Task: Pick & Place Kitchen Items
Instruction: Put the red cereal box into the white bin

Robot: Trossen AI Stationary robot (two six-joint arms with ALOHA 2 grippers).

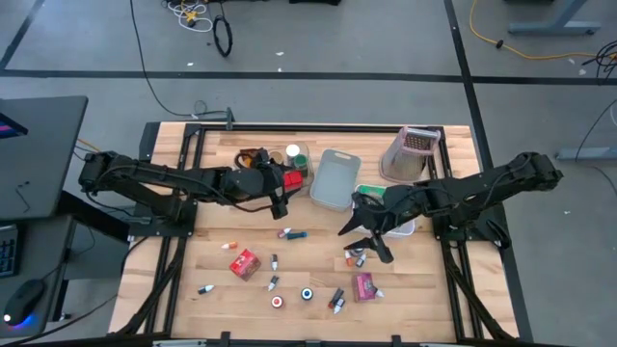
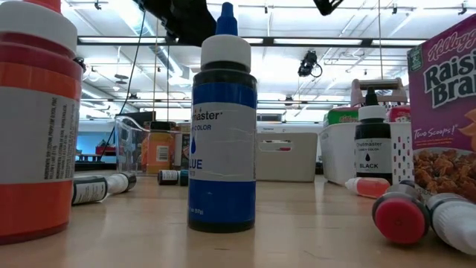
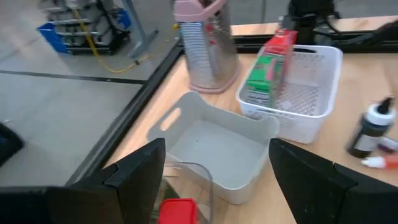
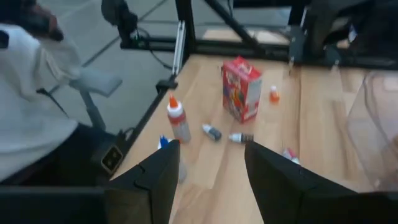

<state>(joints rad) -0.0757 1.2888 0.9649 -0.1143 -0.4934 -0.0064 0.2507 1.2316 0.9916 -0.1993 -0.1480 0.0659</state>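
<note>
Left gripper (image 1: 281, 183): being held spread over the clear bin (image 1: 297, 164) near the table's (image 1: 453, 289) far edge, a red-lidded jar (image 3: 176, 210) lying just beneath. Right gripper (image 1: 371, 234): being held parted, pinching nothing, above small bottles (image 1: 353, 256) at mid-table.

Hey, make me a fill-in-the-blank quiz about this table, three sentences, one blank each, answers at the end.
1. The upright food colouring bottle with a white cap nearest the low camera has a ____ label.
2. The green and red carton stands inside the ____ perforated basket.
3. The left pincer hovers with its fingers ____ above the red-lidded jar.

Answers: blue; white; open
</note>
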